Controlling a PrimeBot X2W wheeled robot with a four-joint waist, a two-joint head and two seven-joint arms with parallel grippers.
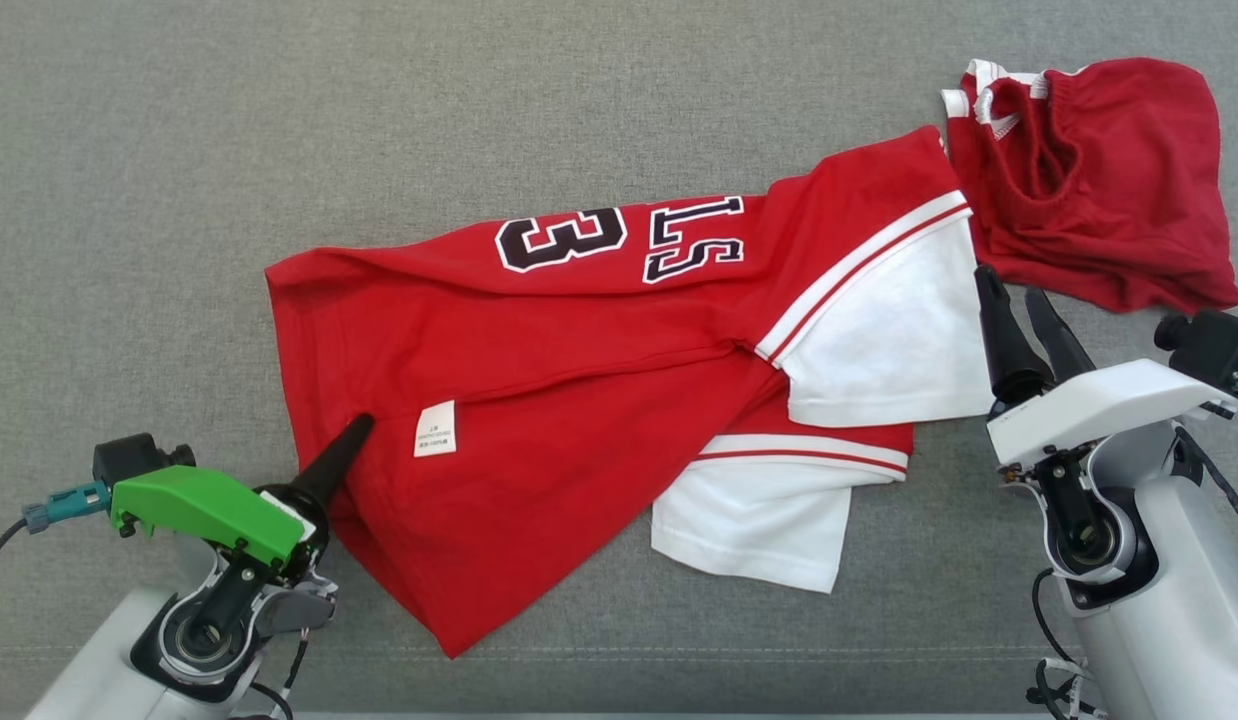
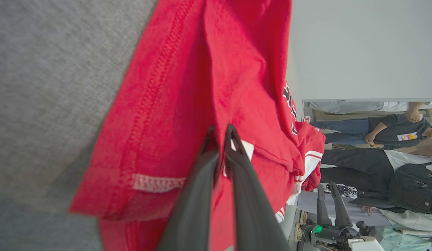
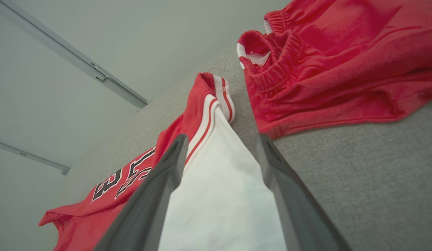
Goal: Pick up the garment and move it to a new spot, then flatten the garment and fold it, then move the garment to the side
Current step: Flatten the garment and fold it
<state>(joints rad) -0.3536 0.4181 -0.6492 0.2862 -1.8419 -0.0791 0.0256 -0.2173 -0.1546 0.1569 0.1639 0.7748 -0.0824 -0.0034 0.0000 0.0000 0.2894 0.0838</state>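
The garment (image 1: 579,370) is a red jersey with white sleeves and black numbers, lying crumpled across the grey padded surface. My left gripper (image 1: 359,425) is at its lower left edge, beside a white label (image 1: 435,428). In the left wrist view the left gripper (image 2: 219,131) is shut on a fold of the garment (image 2: 209,69) near the hem. My right gripper (image 1: 1009,285) stands open at the right end of the jersey. Its fingers (image 3: 167,167) straddle the white sleeve (image 3: 219,181).
Red shorts (image 1: 1089,180) with a white-trimmed waistband lie bunched at the back right, close to my right gripper, and show up close in the right wrist view as shorts (image 3: 334,59). Grey surface (image 1: 179,150) extends left and behind. People (image 2: 394,139) stand beyond the table.
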